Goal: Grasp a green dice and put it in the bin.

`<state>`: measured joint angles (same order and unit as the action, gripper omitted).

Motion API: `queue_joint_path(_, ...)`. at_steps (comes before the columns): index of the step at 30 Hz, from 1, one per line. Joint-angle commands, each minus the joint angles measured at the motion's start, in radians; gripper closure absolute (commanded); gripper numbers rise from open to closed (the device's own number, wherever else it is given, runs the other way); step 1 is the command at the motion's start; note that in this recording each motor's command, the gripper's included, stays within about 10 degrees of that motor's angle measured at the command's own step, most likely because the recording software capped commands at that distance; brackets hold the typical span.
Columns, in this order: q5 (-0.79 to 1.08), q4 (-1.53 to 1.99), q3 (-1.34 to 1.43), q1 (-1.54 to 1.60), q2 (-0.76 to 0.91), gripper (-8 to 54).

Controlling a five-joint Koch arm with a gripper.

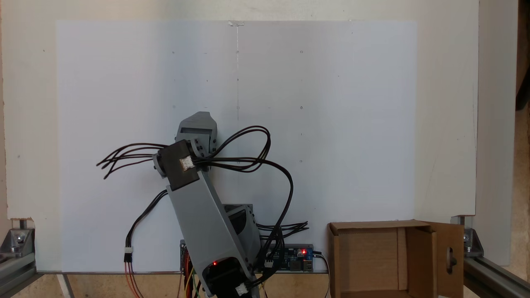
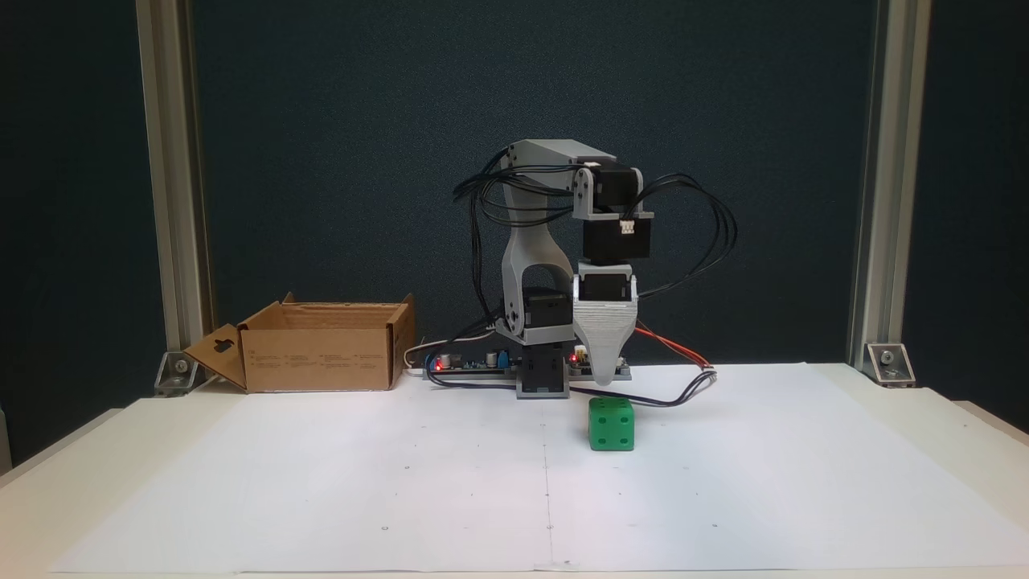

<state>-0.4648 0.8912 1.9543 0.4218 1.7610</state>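
Gripper (image 2: 607, 381) hangs just above green dice (image 2: 611, 424); clench unclear; bin (image 2: 321, 354) well apart

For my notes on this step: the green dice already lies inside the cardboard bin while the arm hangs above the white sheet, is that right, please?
Not quite. The green dice sits on the white sheet, directly below the gripper, not in the bin; the fixed view from the front shows it. The bin stands apart at that view's left, and the arm does hang above the sheet.
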Motion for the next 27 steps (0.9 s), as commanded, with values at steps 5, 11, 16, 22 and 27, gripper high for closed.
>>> queue_joint_path(5, -0.063, -0.044, 0.011, 0.0, -0.026, 1.8)
queue_joint_path(11, -0.064, -0.12, 0.063, 0.0, -0.069, 1.8)
queue_joint_path(16, -0.064, -0.16, 0.086, 0.0, -0.104, 1.8)
queue_joint_path(22, -0.066, -0.199, 0.1, 0.0, -0.155, 1.8)
queue_joint_path(27, -0.066, -0.199, 0.101, 0.0, -0.181, 1.8)
